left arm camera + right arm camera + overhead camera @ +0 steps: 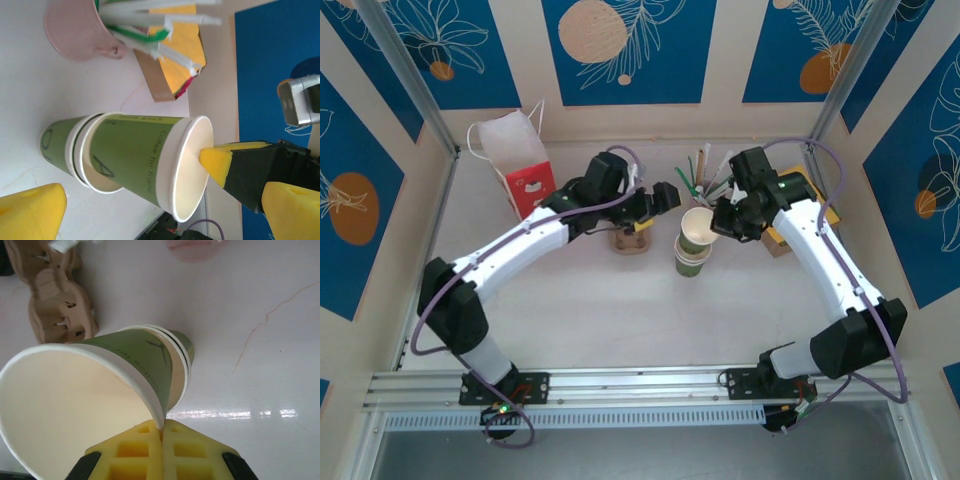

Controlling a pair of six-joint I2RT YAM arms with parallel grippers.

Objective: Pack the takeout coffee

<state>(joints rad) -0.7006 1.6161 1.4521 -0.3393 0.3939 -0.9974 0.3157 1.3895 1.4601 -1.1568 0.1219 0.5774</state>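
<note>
The takeout coffee cups are in view. My right gripper (161, 432) is shut on the rim of a lidless green cup (75, 395) with a white inside. That cup (698, 225) is tilted, its base still inside a stack of green cups (692, 258) standing on the table. In the left wrist view the tilted cup (145, 160) and the stack (60, 145) lie ahead, with a right fingertip (215, 160) inside the cup's mouth. My left gripper (665, 197) hovers just left of the cups, its jaws (162, 200) spread wide and open with nothing gripped.
A brown cardboard cup carrier (630, 240) sits under the left arm's wrist. A pink holder of straws (75, 30) stands behind the cups, beside a yellow and brown box (785, 235). A white and red paper bag (515, 160) stands at the back left.
</note>
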